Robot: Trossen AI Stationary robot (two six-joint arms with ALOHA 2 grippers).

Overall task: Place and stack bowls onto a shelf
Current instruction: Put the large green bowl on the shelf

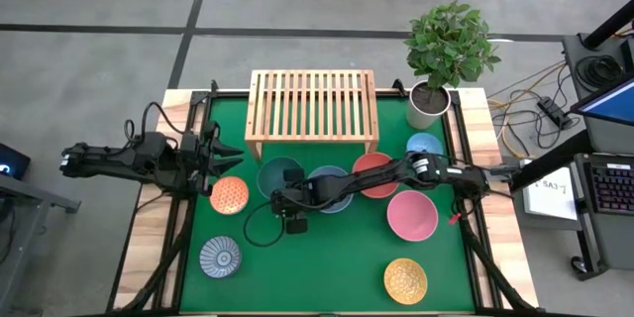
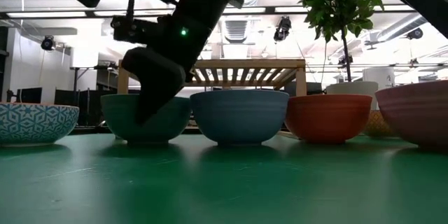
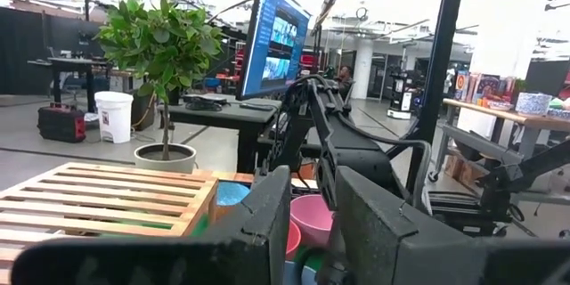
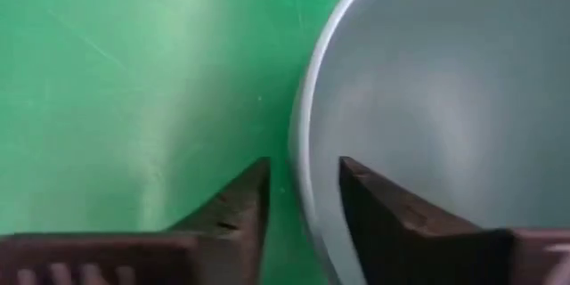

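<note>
The wooden slatted shelf (image 1: 312, 109) stands at the far side of the green mat. Before it sit a green bowl (image 1: 280, 176), a blue-grey bowl (image 1: 330, 188) and a red bowl (image 1: 374, 173) in a row. An orange bowl (image 1: 229, 195), pink bowl (image 1: 412, 215), light blue bowl (image 1: 424, 145), yellow bowl (image 1: 405, 280) and dark patterned bowl (image 1: 220, 256) rest on the mat around them. My right gripper (image 4: 303, 198) is open and slants down over the green bowl's near rim (image 4: 301, 156). One finger is outside the rim and one inside, with a gap on each side. My left gripper (image 1: 228, 158) waits open at the left edge.
A white plant pot (image 1: 428, 104) with a leafy plant stands at the far right corner beside the shelf. A black cable loop (image 1: 260, 228) hangs above the mat from my right gripper. My right arm reaches over the blue-grey and red bowls.
</note>
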